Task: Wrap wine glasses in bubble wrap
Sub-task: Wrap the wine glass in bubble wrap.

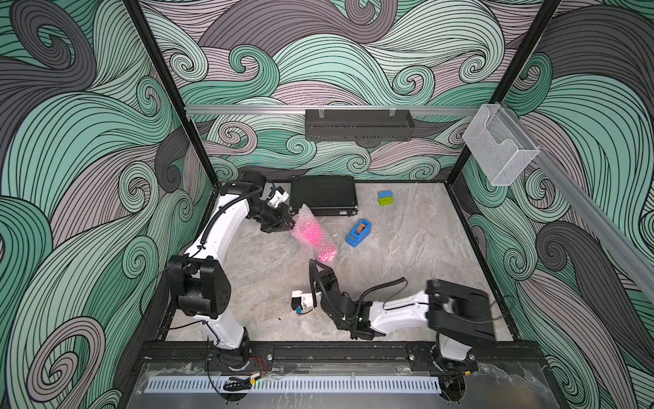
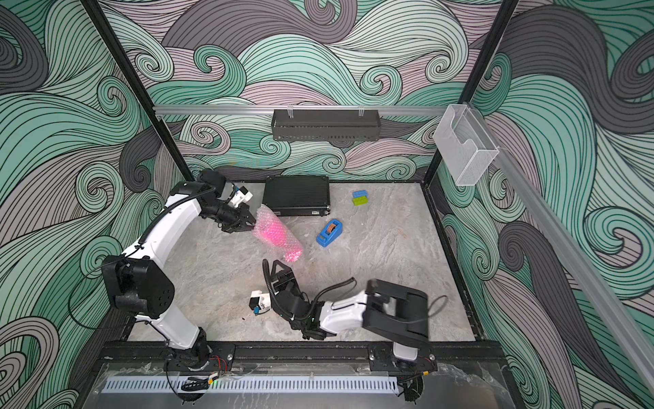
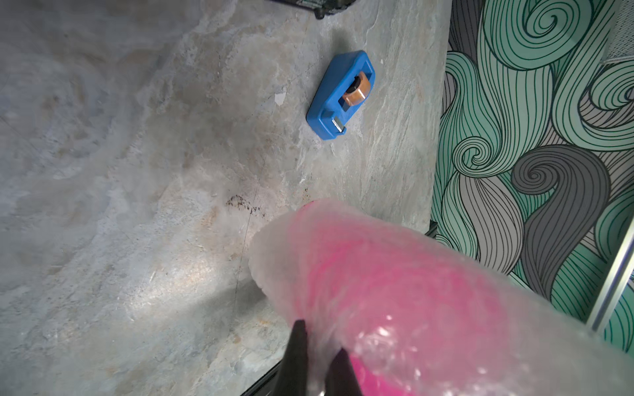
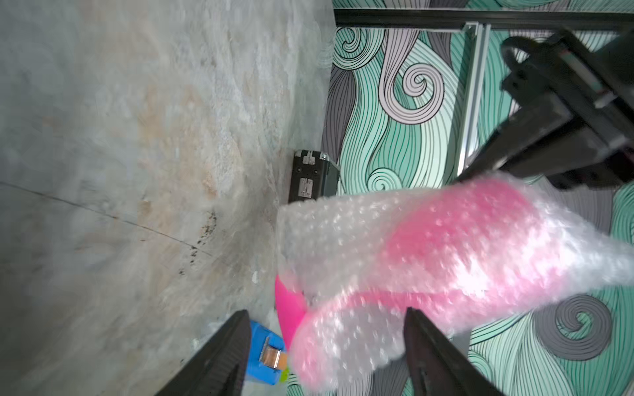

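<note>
The magenta wine glass (image 1: pixel 314 238) (image 2: pixel 279 234) lies rolled inside the bubble wrap (image 1: pixel 305 216) as a slanted bundle left of the table's middle. My left gripper (image 1: pixel 292 223) (image 3: pixel 320 337) is shut on a pinch of wrap at the bundle's far-left end. In the left wrist view the wrap (image 3: pixel 343 247) runs away from the fingers with pink showing through. My right gripper (image 1: pixel 318 265) (image 4: pixel 326 312) stands open at the bundle's near end. That end sits between its spread fingers, where a bare pink edge of the glass (image 4: pixel 288 308) pokes out of the wrap (image 4: pixel 343 233).
A blue tape dispenser (image 1: pixel 358 232) sits just right of the bundle. A black case (image 1: pixel 323 200) lies at the back, close behind the left gripper. Blue and green bricks (image 1: pixel 385 198) rest at the back right. A black shelf (image 1: pixel 359 124) and a clear holder (image 1: pixel 499 148) hang on the walls.
</note>
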Robot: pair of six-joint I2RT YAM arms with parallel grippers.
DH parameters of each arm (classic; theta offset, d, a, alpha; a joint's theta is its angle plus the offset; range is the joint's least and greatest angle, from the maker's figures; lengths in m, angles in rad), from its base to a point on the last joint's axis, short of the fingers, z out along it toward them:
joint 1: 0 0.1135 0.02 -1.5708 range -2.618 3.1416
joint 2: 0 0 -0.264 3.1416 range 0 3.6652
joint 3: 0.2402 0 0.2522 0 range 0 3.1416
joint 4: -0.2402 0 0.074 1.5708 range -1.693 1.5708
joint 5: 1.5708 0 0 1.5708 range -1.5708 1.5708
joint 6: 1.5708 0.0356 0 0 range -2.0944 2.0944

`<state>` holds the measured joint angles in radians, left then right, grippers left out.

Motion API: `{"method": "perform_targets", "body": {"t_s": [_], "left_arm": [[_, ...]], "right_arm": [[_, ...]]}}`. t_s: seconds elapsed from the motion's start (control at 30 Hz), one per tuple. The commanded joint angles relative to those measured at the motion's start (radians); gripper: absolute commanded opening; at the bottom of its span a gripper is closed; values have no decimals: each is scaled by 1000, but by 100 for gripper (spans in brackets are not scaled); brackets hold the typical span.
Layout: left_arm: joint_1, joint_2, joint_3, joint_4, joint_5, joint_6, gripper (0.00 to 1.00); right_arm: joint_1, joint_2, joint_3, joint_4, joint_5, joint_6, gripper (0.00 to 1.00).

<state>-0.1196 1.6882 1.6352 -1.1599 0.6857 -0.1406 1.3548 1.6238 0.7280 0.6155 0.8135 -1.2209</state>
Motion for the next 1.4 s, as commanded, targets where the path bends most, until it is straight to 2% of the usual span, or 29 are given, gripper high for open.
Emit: {"method": "perform_targets", "body": {"t_s": [0.0, 0.1, 0.2, 0.33, 0.47, 0.57, 0.67, 0.77, 1.07, 1.3, 1.37], "left_arm": [[-1, 17, 71, -49, -54, 62, 0], [-1, 35, 108, -49, -85, 71, 0], [-5, 37, 138, -41, -134, 96, 0], [-13, 30, 150, -20, -167, 105, 0], [-34, 17, 132, -18, -188, 116, 0], [-43, 7, 121, -14, -190, 103, 0], [-56, -15, 103, 0, -185, 97, 0], [-66, -22, 92, 1, -172, 93, 0], [-104, -48, 89, 2, -188, 122, 0], [-164, -44, 69, 2, -172, 149, 0], [-176, -42, 45, 14, -166, 148, 0]], "right_arm": [[-23, -233, 11, -535, -186, 504, 76], [-100, -392, 43, -748, -395, 709, 76], [-250, -463, 140, -882, -642, 939, 77], [-433, -349, 404, -998, -855, 1302, 75], [-497, -222, 631, -1022, -938, 1590, 80], [-517, -136, 753, -1052, -980, 1728, 82], [-523, -54, 840, -1113, -991, 1784, 82], [-525, 15, 890, -1147, -997, 1800, 79], [-525, 177, 1068, -1364, -995, 1777, 72], [-526, 193, 1049, -1394, -920, 1783, 65], [-527, 198, 1038, -1402, -896, 1774, 61]]}}
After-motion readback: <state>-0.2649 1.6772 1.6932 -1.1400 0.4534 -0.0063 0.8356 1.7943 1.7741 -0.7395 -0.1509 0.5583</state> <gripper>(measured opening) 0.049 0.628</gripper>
